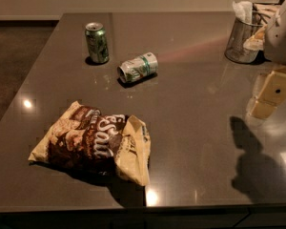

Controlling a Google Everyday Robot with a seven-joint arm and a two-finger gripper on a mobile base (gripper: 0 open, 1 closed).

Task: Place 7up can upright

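The 7up can [138,67] lies on its side on the dark table [190,128], in the far middle, its silver end facing the front left. It has a pale silvery body with a green band. My gripper [269,98] hangs at the right edge of the view, above the table and well to the right of the can. It holds nothing that I can see. The arm's white housing [283,32] is above it.
A mostly green can [96,43] stands upright just left of and behind the 7up can. A brown and yellow snack bag [95,144] lies at the front left. A wire mesh cup [242,41] with napkins stands at the far right. The arm's shadow falls at the front right.
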